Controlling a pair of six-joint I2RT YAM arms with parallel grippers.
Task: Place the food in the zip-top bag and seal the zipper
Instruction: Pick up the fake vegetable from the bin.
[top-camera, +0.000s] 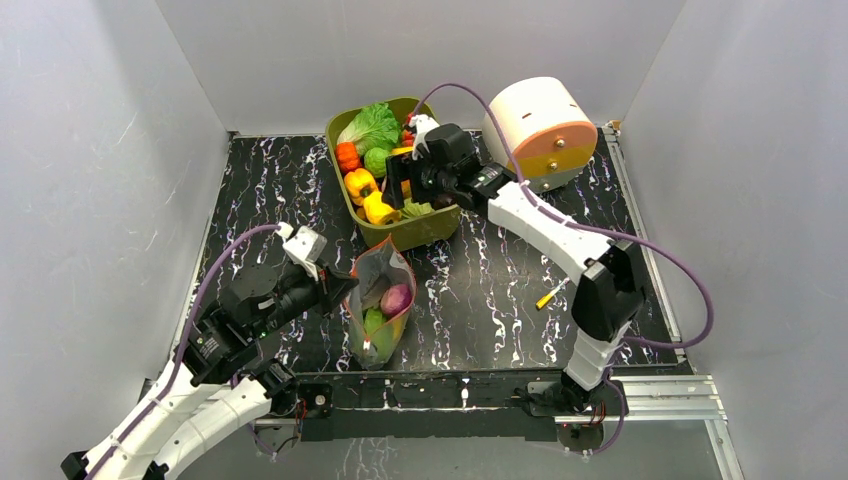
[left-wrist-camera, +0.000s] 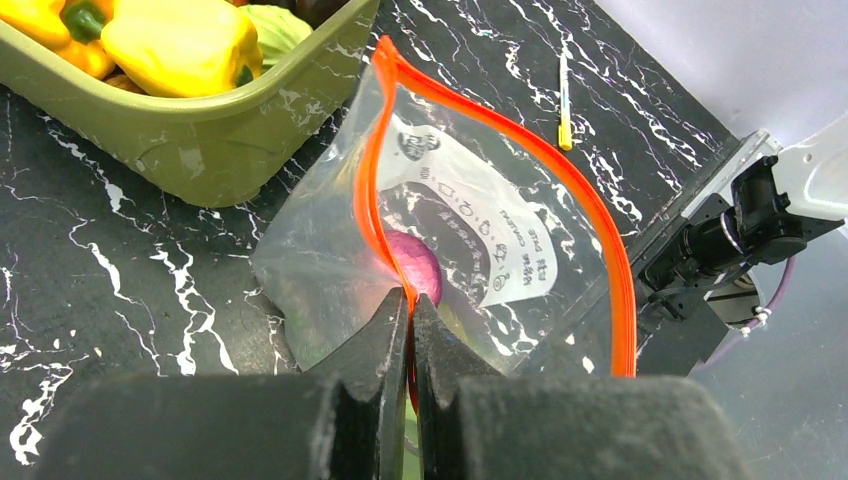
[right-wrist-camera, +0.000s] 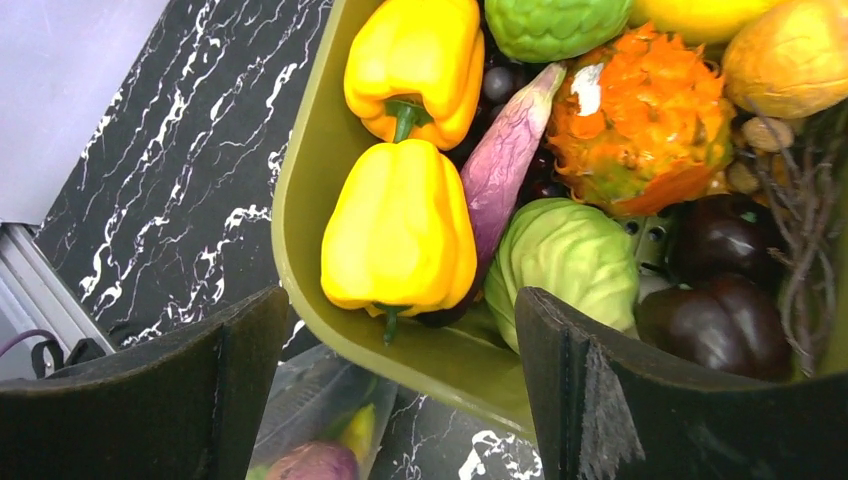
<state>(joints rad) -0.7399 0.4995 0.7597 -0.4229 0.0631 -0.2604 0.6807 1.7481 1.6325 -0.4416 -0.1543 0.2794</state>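
The zip-top bag (top-camera: 380, 300) stands on the black marbled table with its mouth up, and a purple onion (left-wrist-camera: 422, 268) and a green piece (top-camera: 375, 325) show inside it. My left gripper (left-wrist-camera: 411, 312) is shut on the bag's red-orange zipper (left-wrist-camera: 600, 220) at the left side of the mouth. My right gripper (right-wrist-camera: 400, 390) hangs open over the near end of the olive-green tub (right-wrist-camera: 310, 200), with nothing between its fingers. Just beyond the jaws in the tub lie two yellow peppers (right-wrist-camera: 400, 225), a pale green cabbage (right-wrist-camera: 565, 255) and other food.
A white and orange drum (top-camera: 540, 130) stands beside the tub at the right. A small yellow stick (top-camera: 547, 295) lies on the table right of the bag. White walls close in the table on three sides.
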